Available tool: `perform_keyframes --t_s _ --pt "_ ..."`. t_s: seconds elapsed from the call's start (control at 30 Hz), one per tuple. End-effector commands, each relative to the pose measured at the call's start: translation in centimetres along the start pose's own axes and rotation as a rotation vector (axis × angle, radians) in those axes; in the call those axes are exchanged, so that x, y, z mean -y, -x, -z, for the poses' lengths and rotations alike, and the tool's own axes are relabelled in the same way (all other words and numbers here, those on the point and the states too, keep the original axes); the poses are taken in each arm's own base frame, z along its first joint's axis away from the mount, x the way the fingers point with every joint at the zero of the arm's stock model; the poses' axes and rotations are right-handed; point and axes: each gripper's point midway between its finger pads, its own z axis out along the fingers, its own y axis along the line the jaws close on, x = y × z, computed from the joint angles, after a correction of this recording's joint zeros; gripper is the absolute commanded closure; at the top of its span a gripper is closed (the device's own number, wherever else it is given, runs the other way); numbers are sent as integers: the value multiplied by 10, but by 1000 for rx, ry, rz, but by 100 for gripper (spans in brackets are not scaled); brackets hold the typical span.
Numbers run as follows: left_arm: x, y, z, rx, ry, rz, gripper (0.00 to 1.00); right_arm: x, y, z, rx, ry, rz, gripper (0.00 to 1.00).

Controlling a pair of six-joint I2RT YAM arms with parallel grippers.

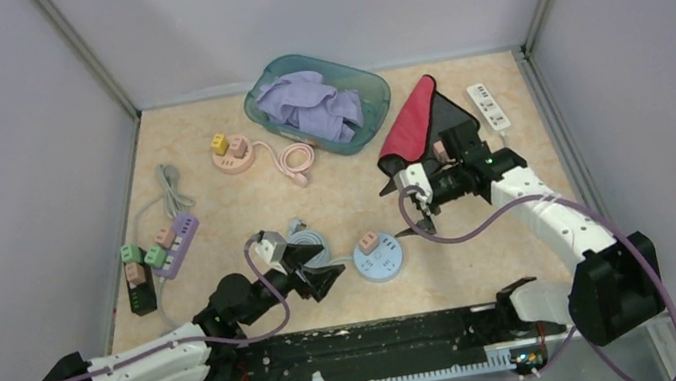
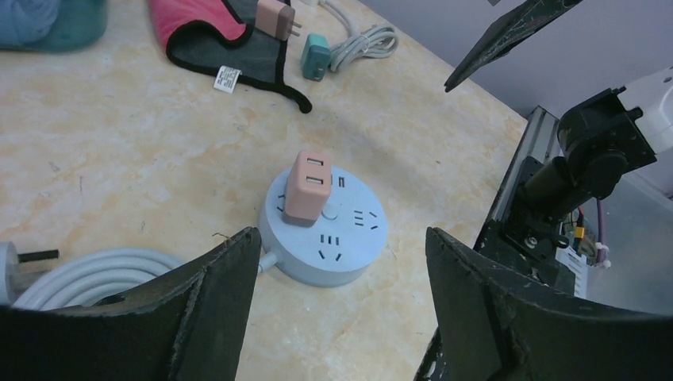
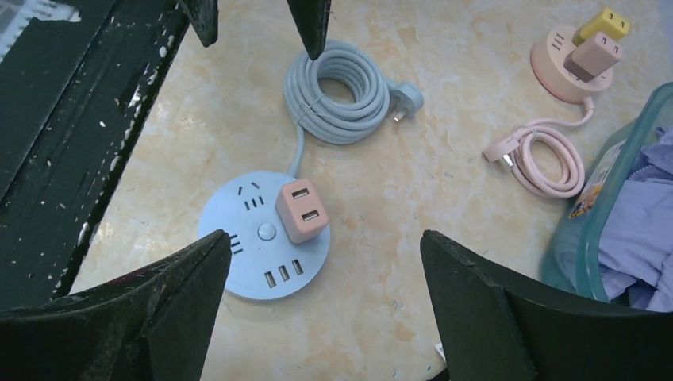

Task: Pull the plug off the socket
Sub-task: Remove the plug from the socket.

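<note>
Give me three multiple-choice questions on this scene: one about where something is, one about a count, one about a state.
1. Where is the blue socket?
A. in the bin
B. between the left gripper and right gripper
C. on the red cloth

2. How many plugs sit in the pink socket?
A. one
B. two
C. four

3. The plug on the blue socket is:
A. seated in it
B. lying on the table
C. held by a gripper

Answers:
1 B: each wrist view shows it between that gripper's open fingers.
2 B: one yellow and one pink.
3 A: it stands upright in the socket with nothing touching it.
</note>
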Motion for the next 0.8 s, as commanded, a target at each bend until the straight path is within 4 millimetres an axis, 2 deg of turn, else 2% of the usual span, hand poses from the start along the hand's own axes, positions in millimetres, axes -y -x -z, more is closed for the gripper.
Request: perform_keyframes --t_s 0.0,0.4,0.5,0.6,0.77 --pt "-6 -5 7 16 28 67 19 2 -2 -5 2 -14 47 11" --pt "-16 -10 8 13 72 47 16 -5 -19 -20 -37 10 47 10" --pt "-18 -13 10 9 80 54 12 -7 -21 -23 -46 22 45 10" --pt "-22 -15 11 14 107 77 1 -8 -22 -25 -52 27 47 10" --pt "-28 -21 12 -3 138 101 0 -9 -26 -28 -67 36 47 10"
